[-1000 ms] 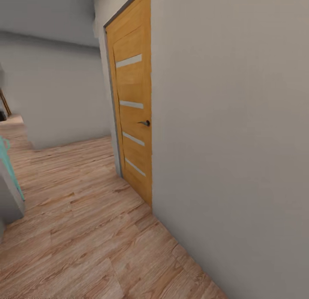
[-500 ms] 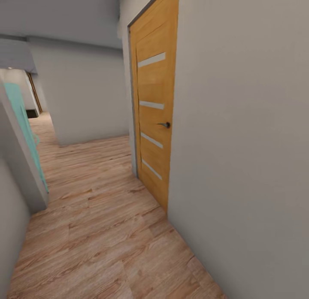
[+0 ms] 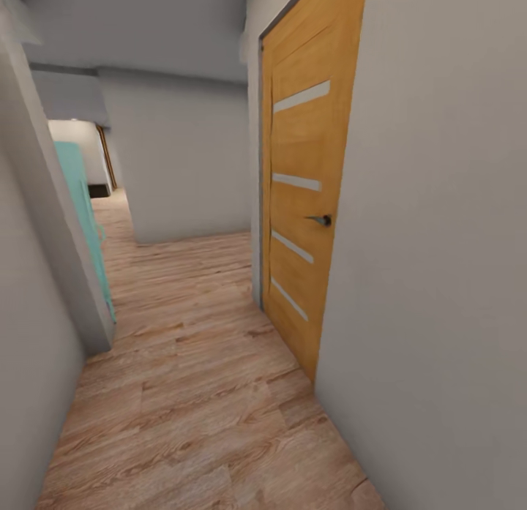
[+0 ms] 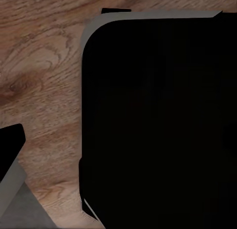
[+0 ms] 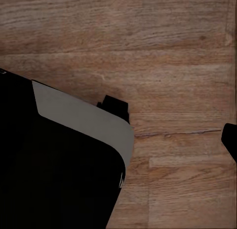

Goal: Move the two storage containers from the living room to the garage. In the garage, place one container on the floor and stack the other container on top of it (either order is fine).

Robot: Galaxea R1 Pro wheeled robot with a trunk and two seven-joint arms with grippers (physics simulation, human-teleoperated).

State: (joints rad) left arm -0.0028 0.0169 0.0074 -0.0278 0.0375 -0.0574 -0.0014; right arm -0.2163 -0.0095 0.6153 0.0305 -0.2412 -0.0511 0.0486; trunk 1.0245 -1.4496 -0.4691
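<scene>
Here a wooden door [image 3: 300,203] flanks the plank floor [image 3: 197,393]; pincer states unreadable.

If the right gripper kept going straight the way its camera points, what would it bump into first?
Probably the wood-plank floor, which lies ahead beyond the robot's dark base. The depth is unclear, and the gripper's opening cannot be judged.

Home hallway, wood-plank floor [image 3: 197,393], wooden door [image 3: 300,203] (closed), grey walls [image 3: 439,276]

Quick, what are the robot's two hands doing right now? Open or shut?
Left gripper: cannot be told; its wrist view shows wood floor and a dark body.
Right gripper: cannot be told; same there, no fingers clear.
</scene>
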